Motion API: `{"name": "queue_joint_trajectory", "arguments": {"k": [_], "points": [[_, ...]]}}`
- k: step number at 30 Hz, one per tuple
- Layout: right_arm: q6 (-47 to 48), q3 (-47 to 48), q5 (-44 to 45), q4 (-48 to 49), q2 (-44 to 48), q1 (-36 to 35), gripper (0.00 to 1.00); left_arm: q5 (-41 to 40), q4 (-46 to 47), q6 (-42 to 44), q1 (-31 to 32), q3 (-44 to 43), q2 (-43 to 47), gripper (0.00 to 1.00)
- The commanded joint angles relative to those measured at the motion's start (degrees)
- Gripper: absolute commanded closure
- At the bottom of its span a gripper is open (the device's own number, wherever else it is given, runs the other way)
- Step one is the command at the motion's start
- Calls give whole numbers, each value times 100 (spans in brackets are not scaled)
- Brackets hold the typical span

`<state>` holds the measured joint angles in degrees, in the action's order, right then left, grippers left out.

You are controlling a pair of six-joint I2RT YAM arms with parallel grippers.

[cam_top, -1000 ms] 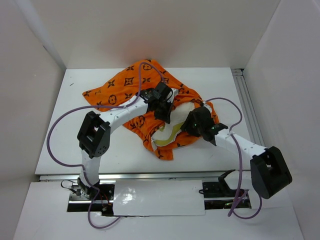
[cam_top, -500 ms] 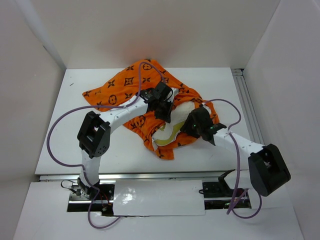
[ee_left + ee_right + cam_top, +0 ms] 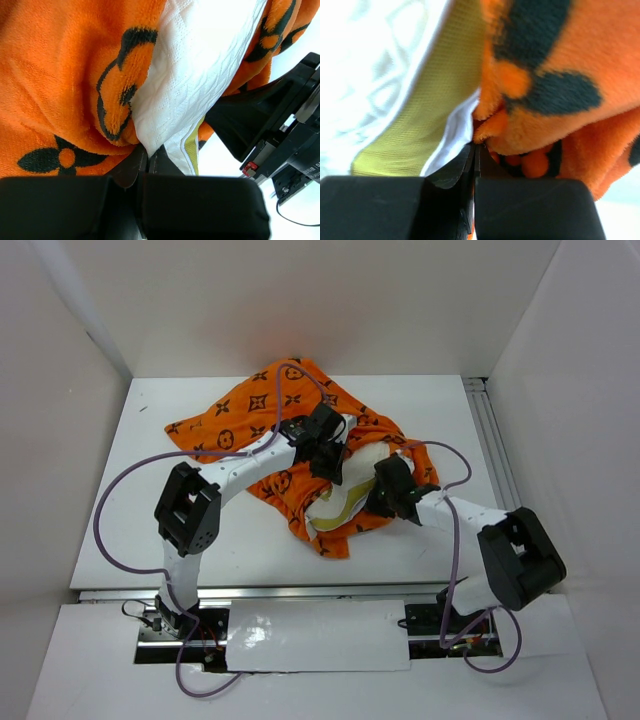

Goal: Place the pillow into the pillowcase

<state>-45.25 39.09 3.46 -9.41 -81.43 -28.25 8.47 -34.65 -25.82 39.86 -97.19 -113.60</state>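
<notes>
Since a second ago the right arm has folded in toward the middle. Its elbow is nearer the cloth and the right claw has dropped a little lower and closed. The left arm and the cloth have stayed put.

The pillowcase lies crumpled across the far middle of the bench. The pillow is partly inside it: a white, green-piped corner shows at the near opening, and orange covers the rest. The left claw sits on the far side of that opening, the right claw on its right side.

The top view hides both sets of fingertips under the wrists. The left wrist view shows its claw squeezed narrow on the quilted pillow, right against the pillowcase, with the right arm's dark body just beyond. The right wrist view shows its claw pinched tight on the orange pillowcase edge, with the green piping of the pillow just beside it.

Bare bench lies to the left, right and near side of the cloth. The cloth's far edge is close to the back wall.
</notes>
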Motion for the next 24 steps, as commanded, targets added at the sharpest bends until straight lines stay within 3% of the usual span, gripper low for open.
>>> {"name": "queue_joint_trajectory", "arguments": {"k": [1, 6, 13, 20, 24], "points": [[105, 283, 111, 343, 65, -92, 100, -108, 495, -46, -57, -72, 137, 100], [315, 231, 532, -323, 987, -154, 100, -679, 328, -335, -162, -344, 23, 100], [773, 99, 357, -914, 2622, -102, 100, -496, 450, -687, -627, -670, -30, 100], [1334, -77, -845, -229, 3334, 214, 100, -1347, 573, -932, -575, -556, 110, 100], [1546, 99, -2013, 68, 3817, 592, 100, -1997, 258, -1416, -575, -1072, -416, 100]]}}
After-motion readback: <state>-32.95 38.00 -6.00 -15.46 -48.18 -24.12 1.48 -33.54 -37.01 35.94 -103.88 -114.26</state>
